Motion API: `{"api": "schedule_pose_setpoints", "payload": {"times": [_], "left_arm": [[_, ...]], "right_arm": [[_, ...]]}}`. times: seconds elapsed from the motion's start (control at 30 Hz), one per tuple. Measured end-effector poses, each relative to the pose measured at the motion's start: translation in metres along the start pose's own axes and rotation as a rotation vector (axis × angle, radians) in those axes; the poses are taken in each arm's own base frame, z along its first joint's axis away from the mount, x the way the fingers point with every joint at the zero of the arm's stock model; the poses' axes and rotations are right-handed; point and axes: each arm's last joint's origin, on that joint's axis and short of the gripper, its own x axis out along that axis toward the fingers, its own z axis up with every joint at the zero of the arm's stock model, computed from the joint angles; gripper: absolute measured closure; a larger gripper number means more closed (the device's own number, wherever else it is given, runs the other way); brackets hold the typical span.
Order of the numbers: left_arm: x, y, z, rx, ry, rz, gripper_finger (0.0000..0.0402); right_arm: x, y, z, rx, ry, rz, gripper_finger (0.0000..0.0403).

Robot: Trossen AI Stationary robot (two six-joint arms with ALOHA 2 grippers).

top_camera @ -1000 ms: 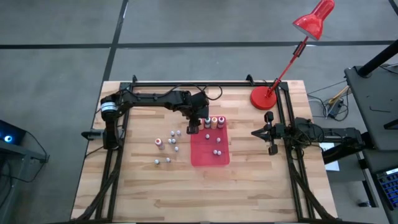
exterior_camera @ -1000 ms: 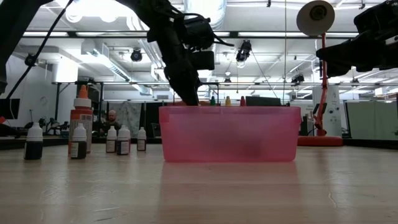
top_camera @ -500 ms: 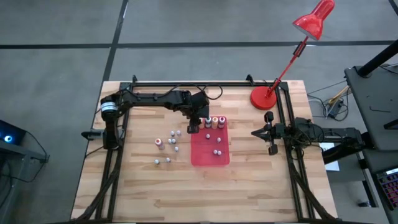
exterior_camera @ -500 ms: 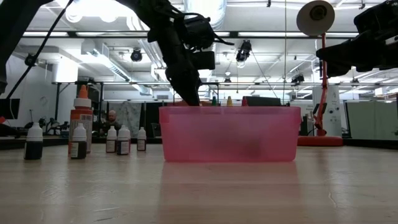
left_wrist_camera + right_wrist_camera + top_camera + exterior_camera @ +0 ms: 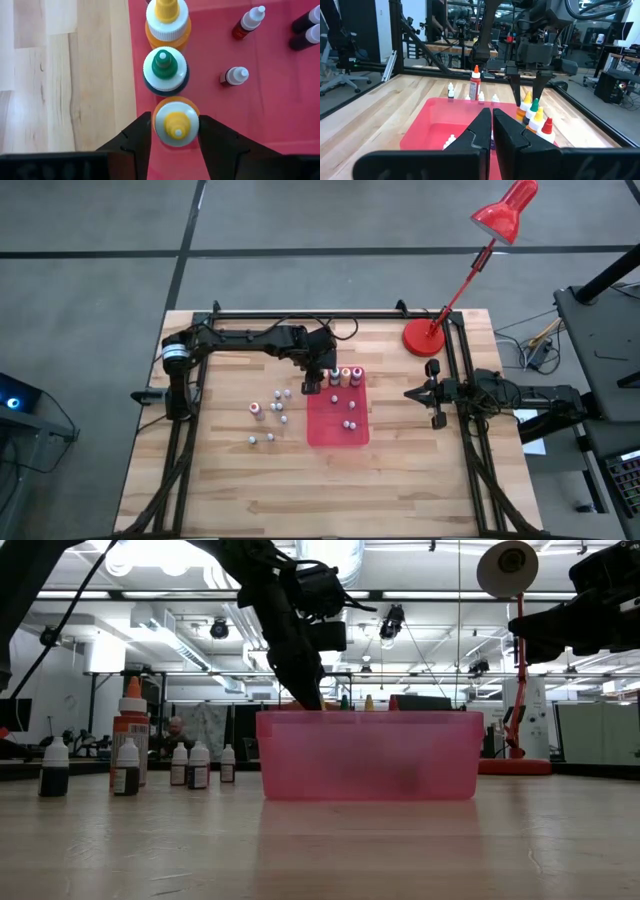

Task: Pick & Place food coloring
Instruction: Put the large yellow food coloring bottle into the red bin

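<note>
Roughly half done: several bottles (image 5: 348,423) stand in the tray (image 5: 322,434), about eight wait on the table (image 5: 220,470) to its left, and the left gripper (image 5: 175,131) apparently clamps a yellow-capped bottle (image 5: 175,121) at the tray's far-left corner.

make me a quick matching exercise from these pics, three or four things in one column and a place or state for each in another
Things:
1. left gripper
2. right gripper
3. red desk lamp
4. green-capped bottle

Places or states:
A. standing in the red tray, second in a row of large bottles
B. base on the table's far right corner
C. fingers either side of a yellow-capped bottle at the tray's edge
D. waiting at the table's right edge, fingers together

Pairs: 1-C, 2-D, 3-B, 4-A
</note>
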Motion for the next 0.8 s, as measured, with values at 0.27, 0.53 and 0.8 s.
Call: {"api": "schedule_pose_setpoints", "payload": {"times": [0.27, 0.53, 0.8], "left_arm": [[-0.0004, 0.0001, 0.0001, 0.000, 0.004, 0.011, 0.0271], [-0.0035, 0.0013, 0.0033, 0.003, -0.006, 0.021, 0.0270], [-0.0043, 0.0015, 0.0039, 0.009, -0.009, 0.023, 0.0270]], "right_arm": [[0.0000, 0.0000, 0.0000, -0.001, 0.000, -0.001, 0.0394], [0.0000, 0.0000, -0.0001, -0.001, 0.001, 0.000, 0.0394], [0.0000, 0.0000, -0.0001, -0.003, 0.000, 0.000, 0.0394]]}}
